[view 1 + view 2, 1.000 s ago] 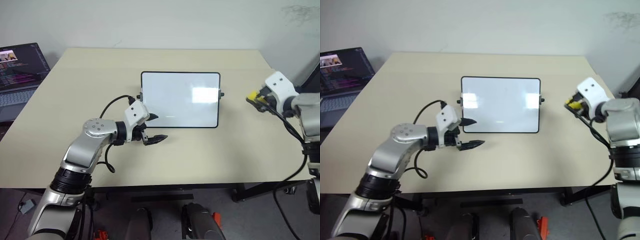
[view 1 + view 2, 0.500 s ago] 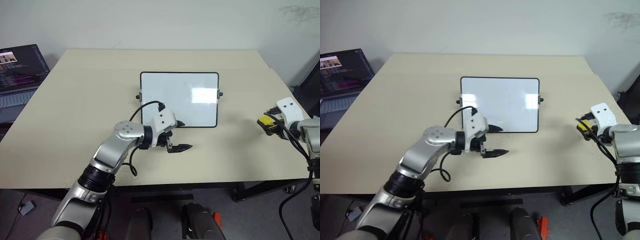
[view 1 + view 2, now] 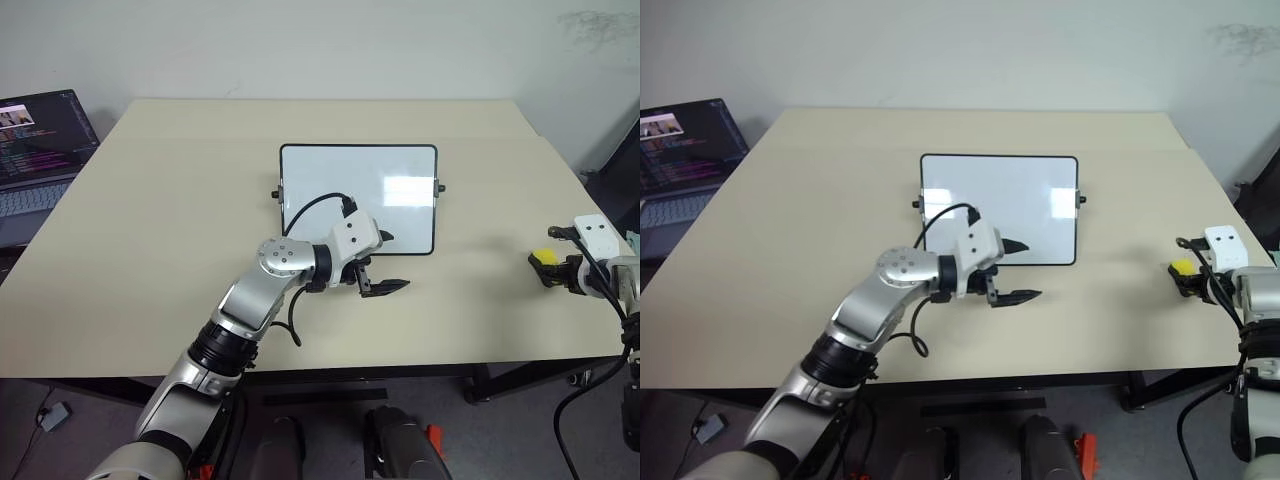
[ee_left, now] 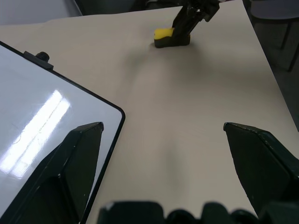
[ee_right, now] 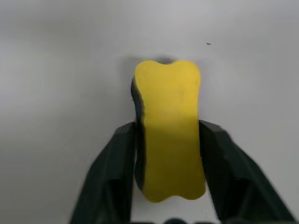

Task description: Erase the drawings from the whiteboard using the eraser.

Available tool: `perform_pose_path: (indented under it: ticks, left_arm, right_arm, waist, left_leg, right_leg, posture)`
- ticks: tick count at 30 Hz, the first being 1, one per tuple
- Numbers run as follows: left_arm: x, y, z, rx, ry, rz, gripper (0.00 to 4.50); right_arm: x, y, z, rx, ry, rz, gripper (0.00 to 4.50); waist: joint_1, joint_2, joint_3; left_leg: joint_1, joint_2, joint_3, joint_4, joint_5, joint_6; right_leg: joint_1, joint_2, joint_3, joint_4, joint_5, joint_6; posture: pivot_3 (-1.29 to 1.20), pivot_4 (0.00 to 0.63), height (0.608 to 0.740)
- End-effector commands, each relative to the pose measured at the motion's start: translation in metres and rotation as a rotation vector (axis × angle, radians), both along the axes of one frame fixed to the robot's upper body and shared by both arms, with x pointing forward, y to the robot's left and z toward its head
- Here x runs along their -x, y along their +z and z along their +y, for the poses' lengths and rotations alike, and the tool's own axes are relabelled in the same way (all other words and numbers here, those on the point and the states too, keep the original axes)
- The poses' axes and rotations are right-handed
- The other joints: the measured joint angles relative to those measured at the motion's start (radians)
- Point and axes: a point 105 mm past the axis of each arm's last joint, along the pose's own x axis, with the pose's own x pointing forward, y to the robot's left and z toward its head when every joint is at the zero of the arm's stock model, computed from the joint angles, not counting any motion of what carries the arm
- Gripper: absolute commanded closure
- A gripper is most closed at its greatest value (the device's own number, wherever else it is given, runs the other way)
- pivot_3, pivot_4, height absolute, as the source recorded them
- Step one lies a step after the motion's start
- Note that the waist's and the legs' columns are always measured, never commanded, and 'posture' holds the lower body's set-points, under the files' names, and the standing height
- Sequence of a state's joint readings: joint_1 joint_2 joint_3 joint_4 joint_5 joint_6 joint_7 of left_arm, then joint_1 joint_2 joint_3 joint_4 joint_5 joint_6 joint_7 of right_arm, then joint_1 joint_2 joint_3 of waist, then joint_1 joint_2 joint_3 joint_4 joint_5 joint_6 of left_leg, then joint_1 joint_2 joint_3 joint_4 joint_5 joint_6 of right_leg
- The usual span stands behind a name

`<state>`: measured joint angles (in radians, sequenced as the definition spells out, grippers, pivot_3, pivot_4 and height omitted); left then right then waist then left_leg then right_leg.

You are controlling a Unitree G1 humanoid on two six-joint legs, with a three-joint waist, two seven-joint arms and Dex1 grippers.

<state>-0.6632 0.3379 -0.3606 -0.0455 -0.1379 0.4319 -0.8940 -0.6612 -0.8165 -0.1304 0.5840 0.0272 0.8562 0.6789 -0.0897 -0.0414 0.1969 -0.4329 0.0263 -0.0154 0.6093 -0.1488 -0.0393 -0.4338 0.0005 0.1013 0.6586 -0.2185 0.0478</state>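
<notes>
The right tool rests on the counter with its fingers flanking the eraser; the left tool gapes empty beside the whiteboard.

A pale beige rectangular table is set against a plain off-white wall. A faint seam is seen running across the tabletop near its far edge. An open laptop with a dark lit screen is placed beside the table's far left corner. A grey floor is seen below the near edge, with dark frame legs under the table.
</notes>
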Motion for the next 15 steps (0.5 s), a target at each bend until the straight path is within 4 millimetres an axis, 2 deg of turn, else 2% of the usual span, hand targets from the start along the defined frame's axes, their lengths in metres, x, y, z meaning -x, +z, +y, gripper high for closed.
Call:
perform_pose_path:
  ticks: [1,4,7,9,12,15]
  left_arm:
    - [0.004,0.014,-0.004,0.029,-0.030,-0.037,0.00]
    - [0.003,0.014,-0.002,0.027,-0.024,-0.035,0.00]
    - [0.002,0.015,0.003,0.036,-0.005,-0.035,0.00]
    - [0.000,0.019,0.008,0.068,0.020,-0.035,0.00]
    - [-0.006,0.027,0.019,0.129,0.089,-0.045,0.00]
    - [-0.019,0.040,0.034,0.206,0.207,-0.083,0.00]
  right_arm:
    - [-0.006,0.019,-0.007,0.029,0.006,-0.052,1.08]
    - [-0.007,0.023,-0.007,0.033,0.014,-0.056,0.02]
    - [-0.007,0.043,-0.003,0.050,0.047,-0.095,0.02]
    - [-0.010,0.068,0.009,0.050,0.076,-0.160,0.02]
    - [-0.016,0.099,0.042,0.025,0.164,-0.284,0.02]
    - [-0.021,0.110,0.078,-0.013,0.260,-0.389,0.02]
  waist:
    - [0.000,0.000,0.000]
    - [0.001,0.000,0.000]
    - [0.000,0.000,0.000]
    - [0.000,0.001,0.000]
    - [-0.003,0.001,0.000]
    - [-0.003,0.001,0.000]
  left_leg:
    - [0.000,0.000,0.000,0.000,0.000,0.000]
    - [0.000,0.000,0.000,0.000,0.000,0.000]
    - [0.000,0.000,-0.001,0.000,0.000,0.000]
    - [0.000,0.000,0.000,0.000,0.000,0.000]
    - [0.000,0.000,-0.001,0.000,0.000,0.000]
    - [0.000,0.001,-0.002,0.000,0.000,0.000]
  right_leg:
    - [0.000,0.000,0.000,0.000,0.000,0.000]
    - [0.000,0.000,0.000,0.000,0.000,0.000]
    - [0.000,0.000,0.000,0.000,0.000,0.000]
    - [0.000,0.000,0.000,0.000,0.000,0.000]
    - [0.000,0.001,0.000,0.000,0.000,0.000]
    - [0.000,0.001,-0.001,0.001,0.000,0.000]
  posture:
    - [0.00,0.150,0.740]
    - [0.00,0.150,0.740]
    - [0.00,0.150,0.740]
    - [0.00,0.150,0.740]
    - [0.00,0.150,0.740]
    - [0.00,0.150,0.740]
